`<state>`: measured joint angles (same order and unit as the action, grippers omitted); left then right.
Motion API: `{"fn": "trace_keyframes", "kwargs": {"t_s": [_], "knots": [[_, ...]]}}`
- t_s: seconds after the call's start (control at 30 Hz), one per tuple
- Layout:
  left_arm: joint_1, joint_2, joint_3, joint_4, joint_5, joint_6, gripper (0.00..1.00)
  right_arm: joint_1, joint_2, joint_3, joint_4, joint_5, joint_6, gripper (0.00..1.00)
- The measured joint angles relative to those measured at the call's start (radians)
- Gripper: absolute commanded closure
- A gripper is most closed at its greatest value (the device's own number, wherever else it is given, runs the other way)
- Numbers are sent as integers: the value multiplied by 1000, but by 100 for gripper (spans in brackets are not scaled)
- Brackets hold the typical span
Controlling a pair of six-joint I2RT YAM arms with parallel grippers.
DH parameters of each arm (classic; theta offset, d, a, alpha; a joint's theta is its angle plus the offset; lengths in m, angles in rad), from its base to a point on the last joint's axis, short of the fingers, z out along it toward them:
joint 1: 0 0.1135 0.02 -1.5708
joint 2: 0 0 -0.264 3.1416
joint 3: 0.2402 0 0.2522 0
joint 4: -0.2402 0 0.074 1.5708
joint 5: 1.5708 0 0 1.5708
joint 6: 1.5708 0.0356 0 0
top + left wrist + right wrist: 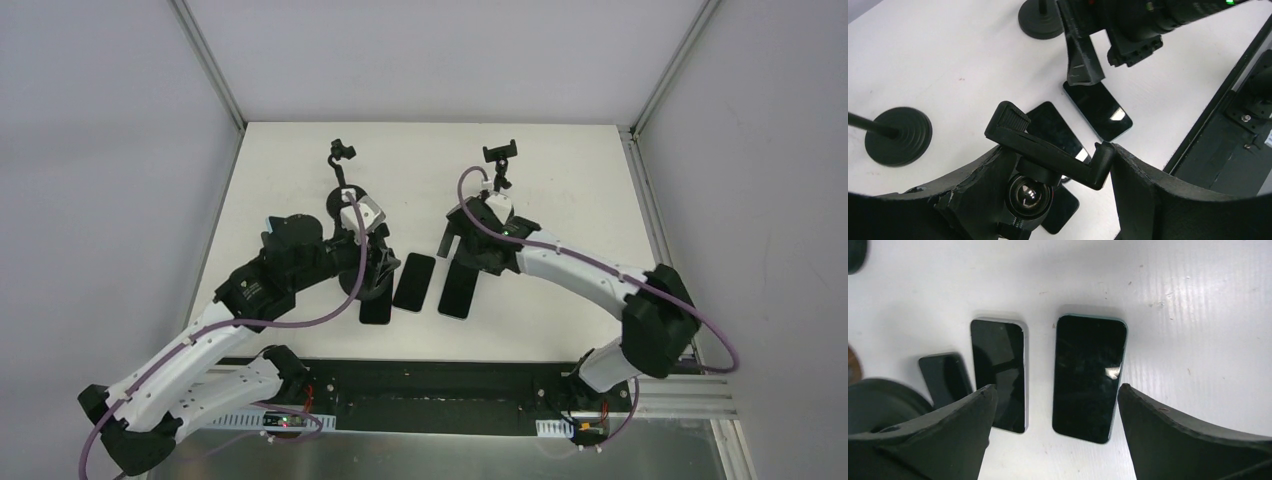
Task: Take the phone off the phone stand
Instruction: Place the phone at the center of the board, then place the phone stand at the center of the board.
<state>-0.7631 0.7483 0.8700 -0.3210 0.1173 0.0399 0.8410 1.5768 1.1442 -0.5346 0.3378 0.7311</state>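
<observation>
My left gripper is shut on the black clamp head of a phone stand; its ball joint sits between the fingers, and the clamp holds no phone. In the top view the left gripper is over the leftmost phone. My right gripper is open, and the phone lies flat on the table between and beyond its fingertips, touching neither. The top view shows the right gripper just above that phone.
Two more dark phones lie flat to the left of it. Two empty phone stands rise at the back on round bases. The table's front edge and a black rail run close in front of the phones.
</observation>
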Motion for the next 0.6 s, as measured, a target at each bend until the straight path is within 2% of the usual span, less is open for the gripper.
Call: {"fn": "trace_keyframes", "kwargs": {"t_s": [0.2,0.33,0.6], "knots": [[28,160,146,6,63,22,100,0,-249,-133,7,17,-10,8],[93,292,238,42,113,34,100,0,-369,-257,3,16,-2,9],[233,603,356,261,208,28,100,0,-572,-412,-16,18,64,10]]}}
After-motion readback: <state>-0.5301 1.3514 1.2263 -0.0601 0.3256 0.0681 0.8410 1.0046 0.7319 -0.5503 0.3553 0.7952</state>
